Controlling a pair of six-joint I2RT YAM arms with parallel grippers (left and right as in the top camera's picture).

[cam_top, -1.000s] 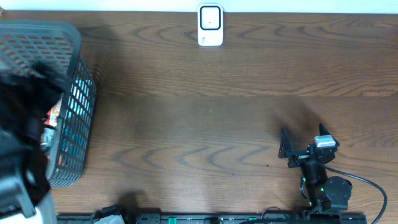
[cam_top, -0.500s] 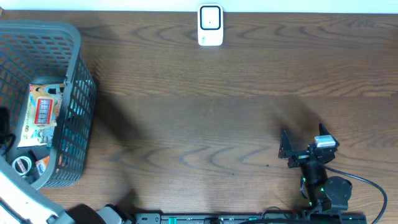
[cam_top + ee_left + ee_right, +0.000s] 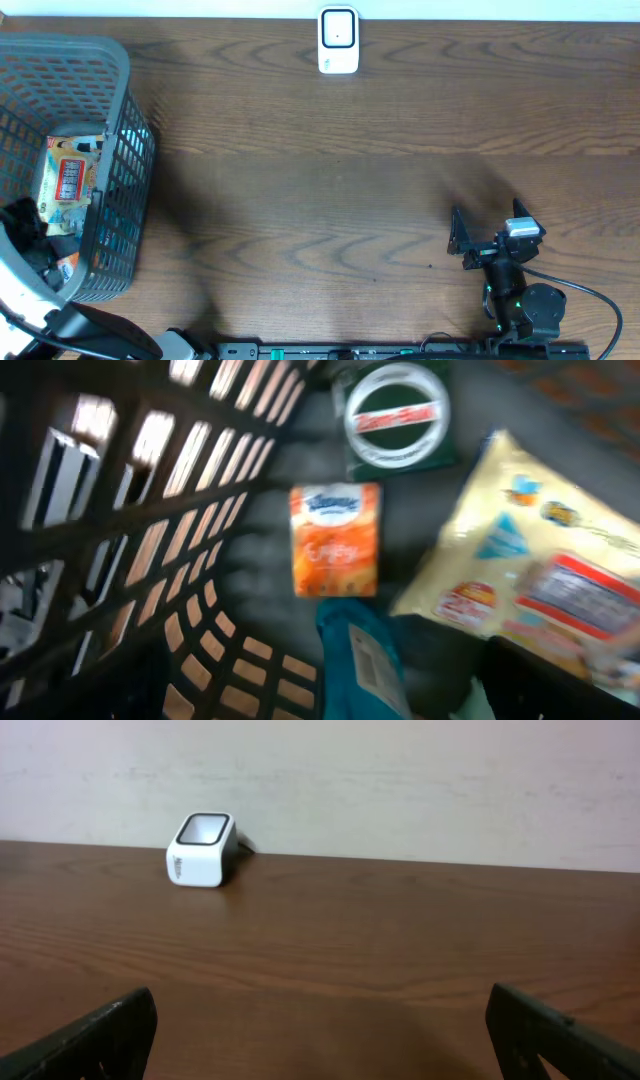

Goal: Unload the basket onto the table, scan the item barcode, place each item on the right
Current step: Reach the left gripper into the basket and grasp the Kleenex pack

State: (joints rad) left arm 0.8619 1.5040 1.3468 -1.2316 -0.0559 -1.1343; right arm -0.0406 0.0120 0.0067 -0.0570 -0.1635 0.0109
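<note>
- In the basket (image 3: pixel 120 150) at the left end of the worktop (image 3: pixel 330 190): a yellow packet (image 3: pixel 530 575), an orange tissue pack (image 3: pixel 335 540), a square green box (image 3: pixel 393 415) and a teal pouch (image 3: pixel 360 655), lying loose and partly overlapping. Probably heaped there as stock to be picked one at a time. Cannot tell which is meant for scanning, nor where any barcode sits, given the blur.
- Reaching down inside the basket with the left claw (image 3: pixel 28 235), spread wide and gripping nothing. Likely opened ahead of a grab, with the orange tissue pack and teal pouch nearest the middle of the wrist view.
- Parked low over the right side of the worktop with the right claw (image 3: pixel 322 998), equally wide apart and empty, well apart from the basket. Seemingly held clear of the route to the reader.
- Standing at the far edge, mid-worktop: a white scanner (image 3: pixel 338 40), dark window on its slanted top, presumably so that a held item can be shown to it from above.
- Judged as the picking stage: no item lifted, scanning not yet begun.
</note>
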